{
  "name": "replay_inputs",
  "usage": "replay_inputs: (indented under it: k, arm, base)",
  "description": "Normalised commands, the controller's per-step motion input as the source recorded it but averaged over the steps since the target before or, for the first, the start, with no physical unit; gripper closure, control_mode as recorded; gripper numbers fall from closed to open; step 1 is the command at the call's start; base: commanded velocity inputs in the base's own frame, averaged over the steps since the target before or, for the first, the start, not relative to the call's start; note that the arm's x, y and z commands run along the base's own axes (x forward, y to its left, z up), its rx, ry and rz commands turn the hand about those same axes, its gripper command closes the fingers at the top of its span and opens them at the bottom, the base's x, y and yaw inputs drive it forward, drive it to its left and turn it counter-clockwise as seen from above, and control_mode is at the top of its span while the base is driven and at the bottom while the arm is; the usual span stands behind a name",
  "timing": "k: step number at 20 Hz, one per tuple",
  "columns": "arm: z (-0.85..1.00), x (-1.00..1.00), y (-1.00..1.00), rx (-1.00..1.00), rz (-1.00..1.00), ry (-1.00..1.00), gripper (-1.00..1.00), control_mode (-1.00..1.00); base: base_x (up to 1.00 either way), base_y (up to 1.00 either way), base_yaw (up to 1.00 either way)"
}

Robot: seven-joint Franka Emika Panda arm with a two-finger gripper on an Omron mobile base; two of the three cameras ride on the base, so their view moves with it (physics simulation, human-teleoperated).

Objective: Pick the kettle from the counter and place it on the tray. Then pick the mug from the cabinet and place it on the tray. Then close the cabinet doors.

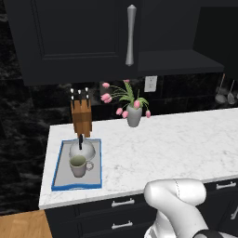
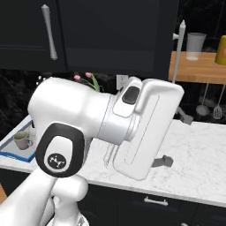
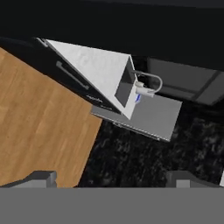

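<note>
**kitchenbot_fan:** the arm (image 2: pixel 88 123) is right up in the right base cam, elbow bent, hand hanging over the table (image 1: pixel 162 139). The fingers (image 2: pixel 164 161) are wide apart with nothing between them. So where's the stuff?

**panda_wrangler:** kettle (image 1: pixel 83 149) and mug (image 1: pixel 79 167) both sit inside the tray (image 1: pixel 58 169) at the table's far left end, mug just in front of the kettle, about touching it. Looks to me like only the doors are left. The door (image 1: pixel 69 37) above the tray looks shut. Beside it the cabinet (image 1: pixel 181 58) is open and you can see the bare shelf

**kitchenbot_fan:** what could go wrong from here then?

**panda_wrangler:** mostly the reach. I think the bar (image 2: pixel 177 50) poking up past the hand belongs to the open door, but that door is nearly edge-on, so I can't tell how far out it stands. Come in too low and the fingers slide under the panel. Push near the hinge and it barely moves. Push too fast and it could bounce back open

**kitchenbot_fan:** and the vase (image 1: pixel 134 116)?

**panda_wrangler:** it's under the cabinet near the wall, so a wide elbow swing could tip it. The tray is well off to the side, so I'd guess it's safe unless the base drives that way
</note>
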Motion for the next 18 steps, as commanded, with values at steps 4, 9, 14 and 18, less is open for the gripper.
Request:
replay_inputs:
  k: [4,9,14,18]
  arm:
    - [0.00,0.47,-0.02,0.00,0.28,0.00,-1.00,-1.00]
    - [0.00,0.43,0.01,0.00,0.32,0.00,-1.00,-1.00]
    - [0.00,0.50,0.19,0.00,0.31,0.02,-1.00,-1.00]
    - [0.00,0.41,0.54,-0.04,0.30,0.04,-1.00,-1.00]
  base:
    - [0.00,0.00,0.00]
    - [0.00,0.00,0.00]
    - [0.00,0.00,0.00]
    - [0.00,0.00,0.00]
